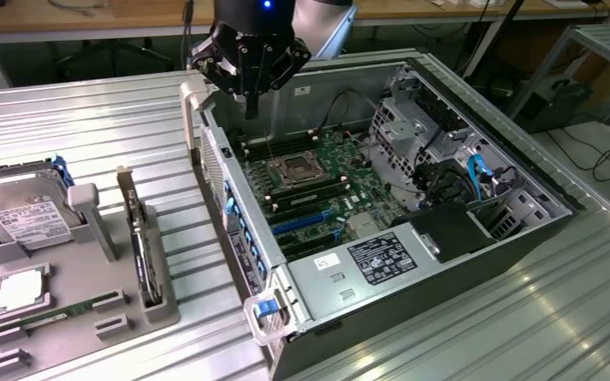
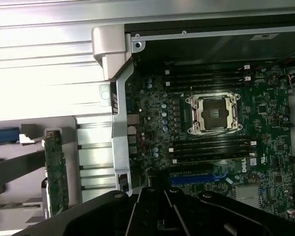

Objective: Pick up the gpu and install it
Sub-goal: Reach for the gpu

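Jaws clenched on nothing, we hang over the far left corner of the open computer case (image 1: 223,182) in the exterior view, just above its rear wall. From there the gpu (image 1: 148,258) lies toward the exterior view's left and nearer to the camera. It is outside the case, standing on edge in a slot of the grey holder (image 1: 93,262) on the tabletop (image 1: 93,119). Its long axis runs near to far, roughly parallel to the case's left wall, and its pale bracket (image 1: 125,189) rises at the far end. The case wall stands between the jaws and the card. We see the card edge-on, so its fan face is hidden. In the wrist view its green board side (image 2: 55,172) shows, one end passing behind the dark housing of the gripper.
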You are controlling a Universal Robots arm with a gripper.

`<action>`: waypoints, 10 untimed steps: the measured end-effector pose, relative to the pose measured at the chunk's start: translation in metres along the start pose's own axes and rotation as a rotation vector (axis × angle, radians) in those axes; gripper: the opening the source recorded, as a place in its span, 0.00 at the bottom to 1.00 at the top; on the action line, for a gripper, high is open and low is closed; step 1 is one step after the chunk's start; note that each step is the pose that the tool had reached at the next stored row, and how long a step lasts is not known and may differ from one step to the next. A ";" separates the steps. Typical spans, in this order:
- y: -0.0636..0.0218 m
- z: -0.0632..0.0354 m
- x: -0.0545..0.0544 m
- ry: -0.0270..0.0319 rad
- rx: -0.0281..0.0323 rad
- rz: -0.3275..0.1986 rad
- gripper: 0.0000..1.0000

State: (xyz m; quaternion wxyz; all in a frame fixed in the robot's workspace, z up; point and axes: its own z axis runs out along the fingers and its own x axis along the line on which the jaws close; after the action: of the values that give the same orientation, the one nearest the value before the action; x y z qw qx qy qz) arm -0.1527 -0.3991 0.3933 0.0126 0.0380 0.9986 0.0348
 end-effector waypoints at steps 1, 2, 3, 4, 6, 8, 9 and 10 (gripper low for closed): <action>-0.0001 0.0000 0.001 -0.0001 0.0000 0.000 0.11; -0.0001 0.0000 0.001 0.0000 0.0000 0.000 0.11; -0.0002 -0.0001 0.002 0.0000 0.0000 0.000 0.11; -0.0002 -0.0001 0.003 0.0000 0.0000 0.000 0.11; -0.0004 -0.0001 0.004 0.0000 0.0000 0.000 0.11; -0.0005 -0.0002 0.005 0.0000 0.0000 0.000 0.11; -0.0005 -0.0002 0.006 0.0000 0.0000 0.000 0.11; -0.0006 -0.0002 0.007 -0.0001 0.0000 0.000 0.11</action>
State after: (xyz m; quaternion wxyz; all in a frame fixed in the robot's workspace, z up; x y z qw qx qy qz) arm -0.1594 -0.3991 0.3933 0.0126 0.0380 0.9986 0.0348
